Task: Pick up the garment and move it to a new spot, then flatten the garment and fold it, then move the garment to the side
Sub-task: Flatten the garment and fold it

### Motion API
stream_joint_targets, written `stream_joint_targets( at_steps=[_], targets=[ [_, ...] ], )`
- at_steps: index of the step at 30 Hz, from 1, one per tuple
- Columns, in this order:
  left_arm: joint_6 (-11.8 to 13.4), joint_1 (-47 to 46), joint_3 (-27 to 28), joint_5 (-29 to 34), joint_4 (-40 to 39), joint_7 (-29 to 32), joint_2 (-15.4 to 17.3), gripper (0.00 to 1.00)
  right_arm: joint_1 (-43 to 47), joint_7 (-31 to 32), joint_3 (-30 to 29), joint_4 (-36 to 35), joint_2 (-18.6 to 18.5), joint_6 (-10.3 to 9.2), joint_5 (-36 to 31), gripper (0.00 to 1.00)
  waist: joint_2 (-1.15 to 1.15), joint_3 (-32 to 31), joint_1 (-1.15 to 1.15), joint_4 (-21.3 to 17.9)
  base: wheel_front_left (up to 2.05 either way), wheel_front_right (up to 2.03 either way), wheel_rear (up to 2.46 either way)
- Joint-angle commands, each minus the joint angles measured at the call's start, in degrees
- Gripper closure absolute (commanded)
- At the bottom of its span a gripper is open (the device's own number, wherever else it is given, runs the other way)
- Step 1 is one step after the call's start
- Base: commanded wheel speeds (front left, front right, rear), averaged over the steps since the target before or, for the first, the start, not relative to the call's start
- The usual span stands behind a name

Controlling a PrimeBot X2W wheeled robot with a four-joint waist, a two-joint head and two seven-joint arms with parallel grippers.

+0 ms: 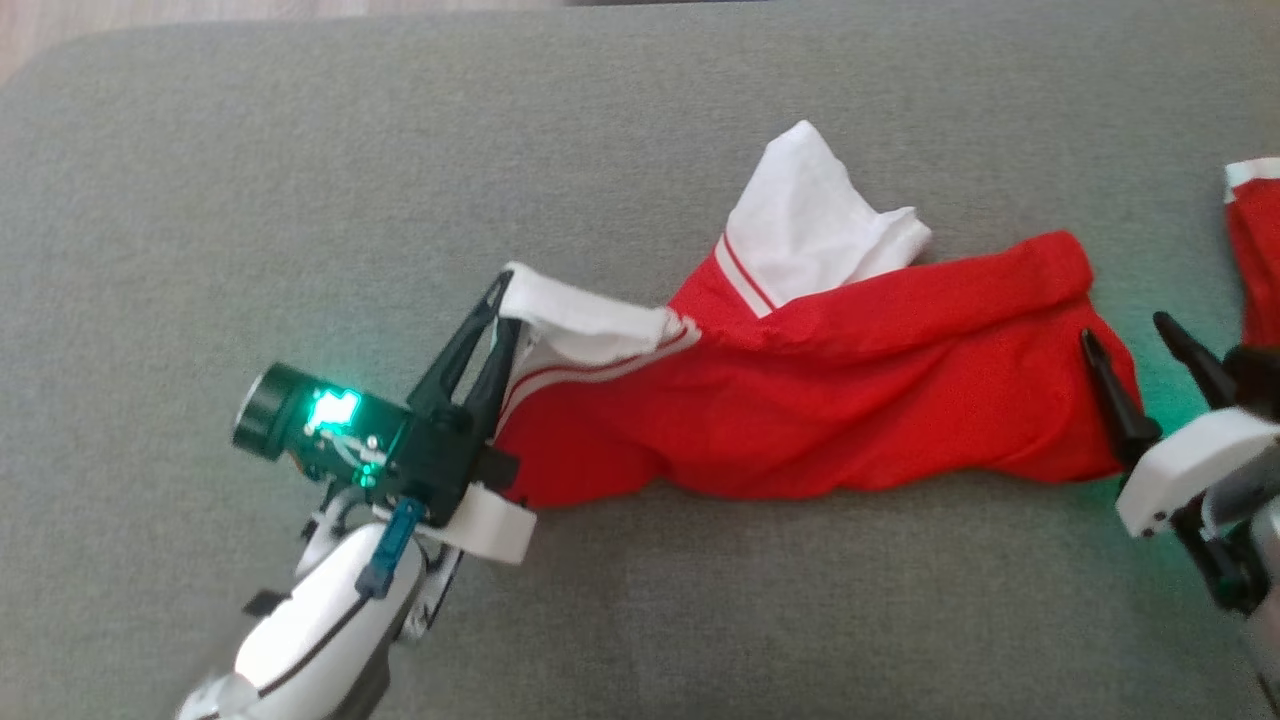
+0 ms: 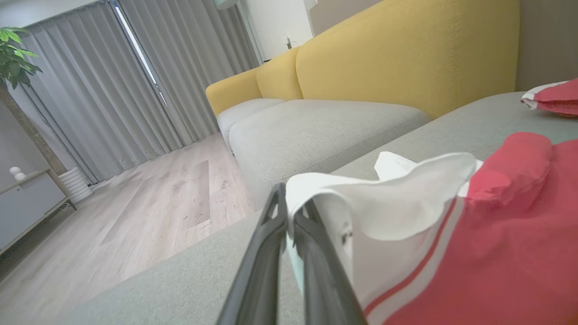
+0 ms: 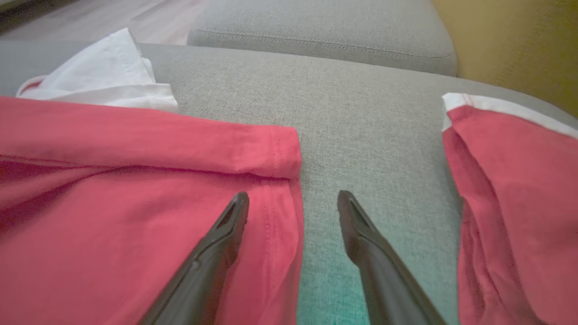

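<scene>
Garment (image 1: 820, 400), red cloth with white sleeves and thin white stripes at the seams, lies crumpled across the middle of a grey cushion (image 1: 300, 150), stretched sideways between the two grippers. Nearest the robot, the left gripper (image 1: 505, 300) reaches in from the lower left with its jaws pressed together on the edge of one white sleeve (image 1: 590, 318), pinching the cloth at the fingertips. That edge is raised off the cushion and drapes back toward the red body.

At the garment's other end the right gripper (image 1: 1127, 332) has its jaws spread wide and holds nothing. In the right wrist view one finger lies over the red cloth just inside the hem and the other over bare cushion beside it; whether either touches, I cannot tell.

Farther back, the other white sleeve (image 1: 810, 215) points away from the robot. A second red garment (image 1: 1258, 250) with white trim lies at the cushion's right edge, apart from the first. Beyond the cushion, the left wrist view shows a yellow sofa back (image 2: 406, 54), a wood floor (image 2: 158, 203) and grey curtains (image 2: 113, 90)
</scene>
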Motion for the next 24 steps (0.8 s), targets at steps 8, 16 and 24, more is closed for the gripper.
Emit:
stream_joint_targets(
  at_steps=[8,16,24],
  targets=[
    [0.6,-6.0,2.7,0.7,-1.2,-0.5,1.9,1.00,-5.1,5.3,4.5,2.3,-4.6,0.37,0.1,0.00,0.00,1.3,0.00,3.1,0.00,0.00,0.00],
    [0.7,-7.4,3.1,0.9,-1.1,-0.5,2.9,1.00,-9.0,1.6,8.5,6.5,-4.2,0.37,2.2,0.24,0.00,1.8,0.00,4.6,0.00,0.00,0.00],
    [0.5,-8.3,2.9,1.4,-0.9,0.3,4.4,1.00,-12.5,-4.1,11.2,10.1,-3.6,0.37,3.1,1.00,0.00,-0.1,0.00,3.8,0.00,0.00,0.00]
  ],
)
